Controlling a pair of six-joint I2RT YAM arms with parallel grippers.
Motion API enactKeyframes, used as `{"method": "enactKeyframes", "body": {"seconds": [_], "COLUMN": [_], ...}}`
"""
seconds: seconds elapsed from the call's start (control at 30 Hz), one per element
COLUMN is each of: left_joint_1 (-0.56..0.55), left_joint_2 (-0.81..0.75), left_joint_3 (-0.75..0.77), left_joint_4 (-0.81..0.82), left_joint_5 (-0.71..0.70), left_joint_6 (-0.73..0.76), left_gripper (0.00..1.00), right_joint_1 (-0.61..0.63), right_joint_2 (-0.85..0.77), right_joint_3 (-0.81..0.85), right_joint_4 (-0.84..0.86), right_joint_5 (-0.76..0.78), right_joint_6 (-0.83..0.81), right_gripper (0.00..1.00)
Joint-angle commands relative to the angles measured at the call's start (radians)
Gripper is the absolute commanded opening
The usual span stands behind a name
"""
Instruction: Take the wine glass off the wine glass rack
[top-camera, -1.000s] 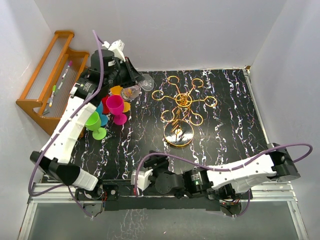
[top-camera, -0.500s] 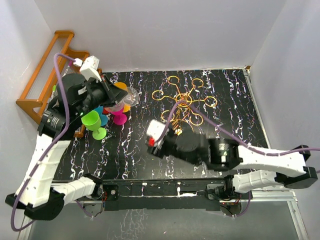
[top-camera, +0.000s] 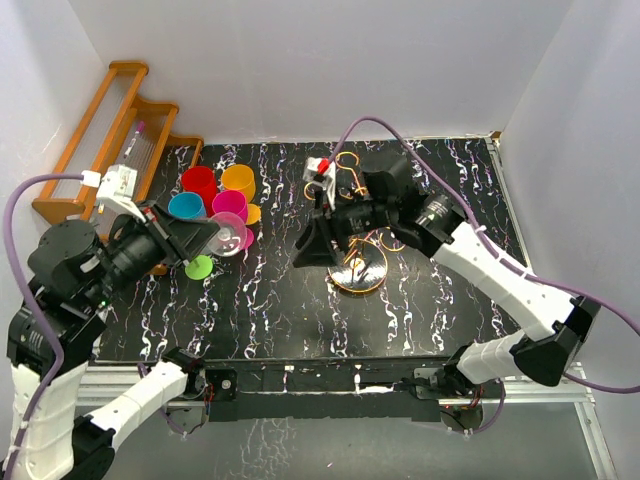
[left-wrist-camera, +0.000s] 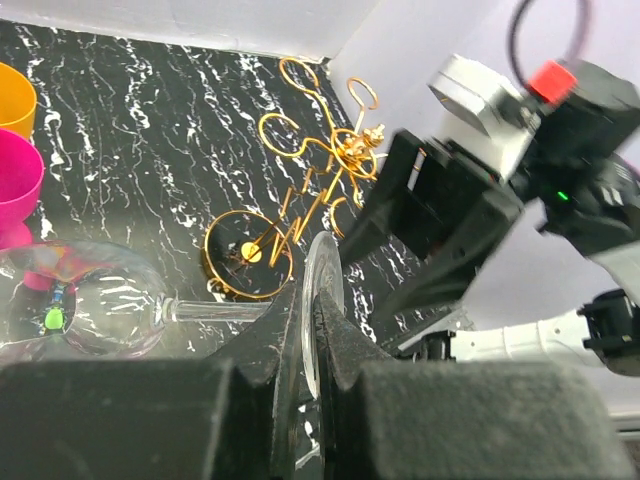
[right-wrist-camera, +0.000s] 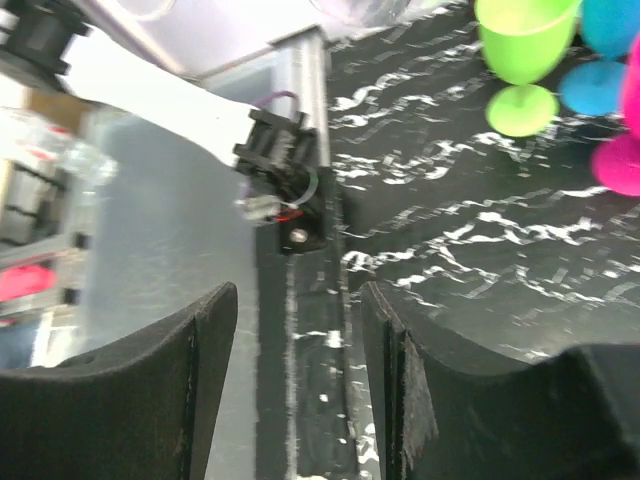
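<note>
The wine glass (left-wrist-camera: 90, 315) is being pinched by its thin foot in the left gripper (left-wrist-camera: 310, 340), the right gripper (right-wrist-camera: 295, 305) held open, empty; a slip onto the cups (top-camera: 200, 181) is being risked.

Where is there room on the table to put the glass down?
Bare: the near strip of table between the green cup and the wine glass rack. Crowded: the back-left colored cups, where the left gripper holds the wine glass.
</note>
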Motion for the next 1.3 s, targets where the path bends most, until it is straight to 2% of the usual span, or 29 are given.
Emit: {"method": "enactKeyframes", "body": {"seconds": [0.0, 0.07, 0.13, 0.3, 0.5, 1.03, 1.27], "left_joint_1": [0.0, 0.0, -0.001, -0.001, -0.001, -0.001, -0.001], "left_joint_2": [-0.024, -0.026, -0.022, -0.008, 0.009, 0.035, 0.04], "left_joint_3": [-0.016, -0.018, -0.021, -0.05, -0.065, -0.068, -0.074], "left_joint_4": [0.014, 0.019, 0.024, 0.063, 0.104, 0.092, 0.095], "left_joint_5": [0.085, 0.121, 0.163, 0.252, 0.294, 0.292, 0.299], "left_joint_6": [0.005, 0.006, 0.012, 0.013, 0.0, 0.02, 0.022], "left_gripper": [0.0, 0.0, 0.0, 0.0, 0.0, 0.0, 0.0], "right_joint_1": [-0.09, -0.091, -0.09, -0.09, -0.087, -0.003, 0.029], "right_joint_2": [-0.018, -0.029, -0.027, 0.027, 0.118, 0.236, 0.278], "right_joint_3": [-0.032, -0.066, -0.061, 0.008, 0.113, 0.255, 0.29], "right_joint_4": [0.265, 0.415, 0.465, 0.409, 0.303, 0.204, 0.187], "right_joint_5": [-0.544, -0.594, -0.6, -0.591, -0.514, -0.457, -0.454], "right_joint_6": [0.216, 0.312, 0.347, 0.344, 0.309, 0.282, 0.283], "right_gripper": [0.58, 0.64, 0.64, 0.62, 0.56, 0.5, 0.42]}}
